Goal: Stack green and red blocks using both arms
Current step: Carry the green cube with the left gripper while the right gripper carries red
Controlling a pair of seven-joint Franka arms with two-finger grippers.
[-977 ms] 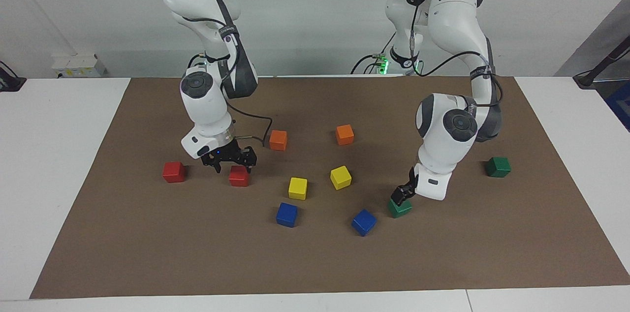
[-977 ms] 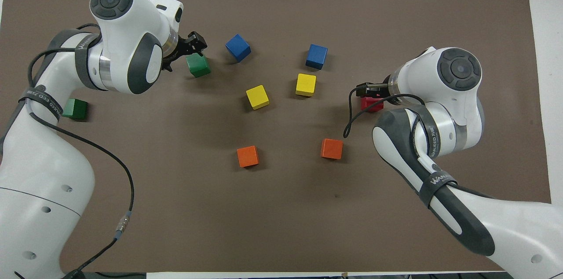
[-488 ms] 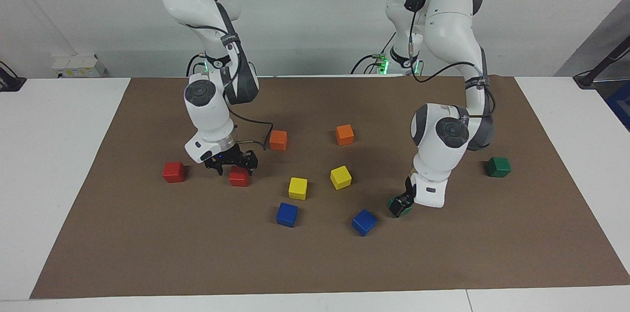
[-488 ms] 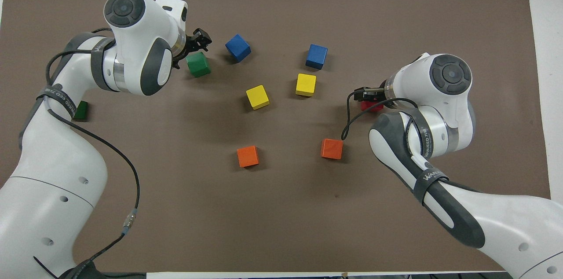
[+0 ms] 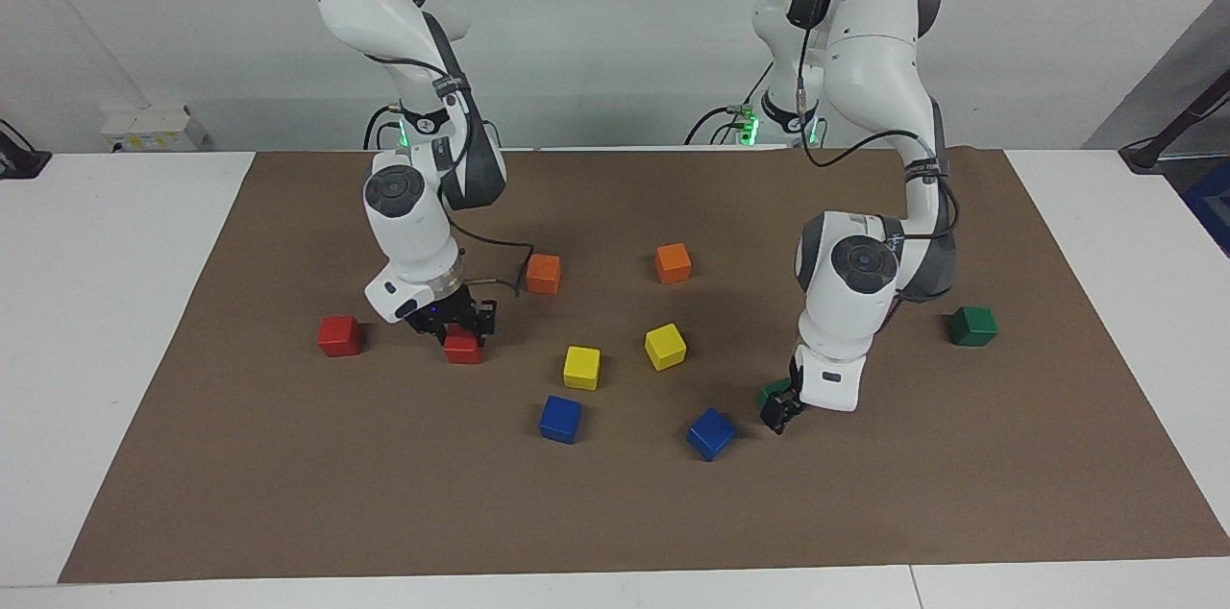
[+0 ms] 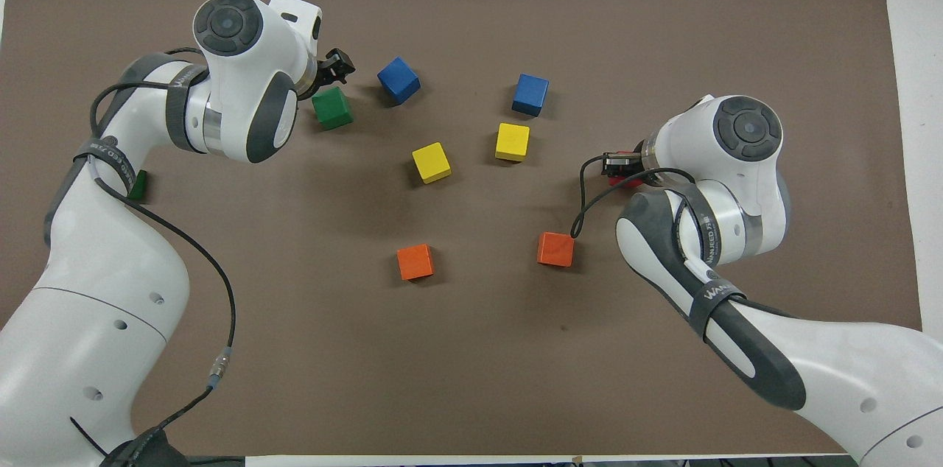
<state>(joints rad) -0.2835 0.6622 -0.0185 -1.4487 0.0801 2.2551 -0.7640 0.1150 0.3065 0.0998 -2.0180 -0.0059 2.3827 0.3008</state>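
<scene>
My right gripper [image 5: 459, 330] is low over a red block [image 5: 463, 350], closing, with a finger on each side of it; in the overhead view the gripper [image 6: 616, 163] covers most of that block [image 6: 628, 180]. A second red block [image 5: 339, 335] lies beside it, toward the right arm's end of the table. My left gripper [image 5: 778, 411] is down at a green block [image 5: 770, 390] and hides most of it; the overhead view shows gripper [image 6: 337, 69] and block [image 6: 331, 107]. A second green block [image 5: 972, 326] lies nearer to the robots, toward the left arm's end.
On the brown mat [image 5: 615, 513] lie two orange cubes [image 5: 543, 274] [image 5: 674, 262], two yellow cubes [image 5: 581, 367] [image 5: 665, 346] and two blue cubes [image 5: 560, 419] [image 5: 711, 433]. One blue cube lies close beside the left gripper's green block.
Both grippers have come down: the right one from above the red block to around it, the left one lower onto the green block. No block has moved.
</scene>
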